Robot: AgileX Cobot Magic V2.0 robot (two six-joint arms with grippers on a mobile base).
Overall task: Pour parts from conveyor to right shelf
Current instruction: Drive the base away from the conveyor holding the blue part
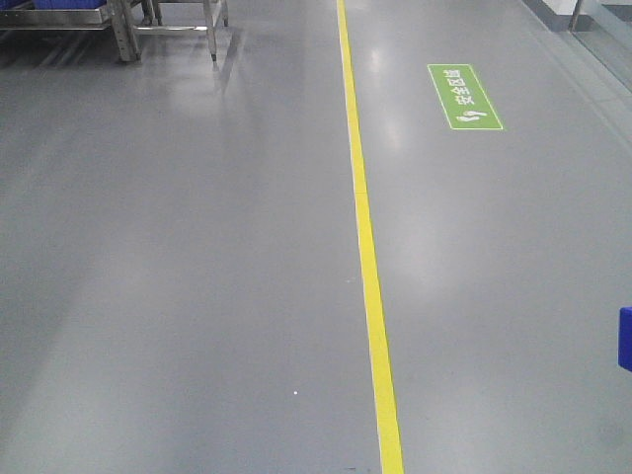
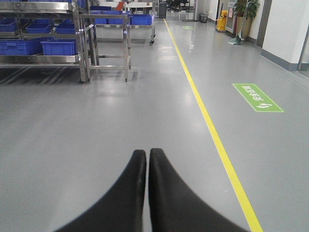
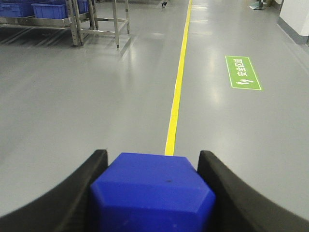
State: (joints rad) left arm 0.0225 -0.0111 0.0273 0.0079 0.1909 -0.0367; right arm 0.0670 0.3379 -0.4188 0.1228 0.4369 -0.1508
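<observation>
My right gripper (image 3: pixel 153 157) is shut on a bright-blue boxy part (image 3: pixel 152 193), which fills the gap between the two black fingers. A sliver of that blue part (image 1: pixel 625 339) shows at the right edge of the front view. My left gripper (image 2: pixel 147 153) is shut with nothing in it, hanging over bare grey floor. A steel-framed shelf (image 2: pixel 79 43) holding large blue crates (image 2: pixel 58 47) stands far ahead on the left; its legs (image 1: pixel 123 30) reach into the top left of the front view. The conveyor is out of view.
A yellow floor line (image 1: pixel 367 247) runs straight ahead, with a green floor sign (image 1: pixel 464 97) to its right. A second steel rack (image 2: pixel 126 21) with blue crates stands behind the first. A wall (image 2: pixel 285 34) borders the far right.
</observation>
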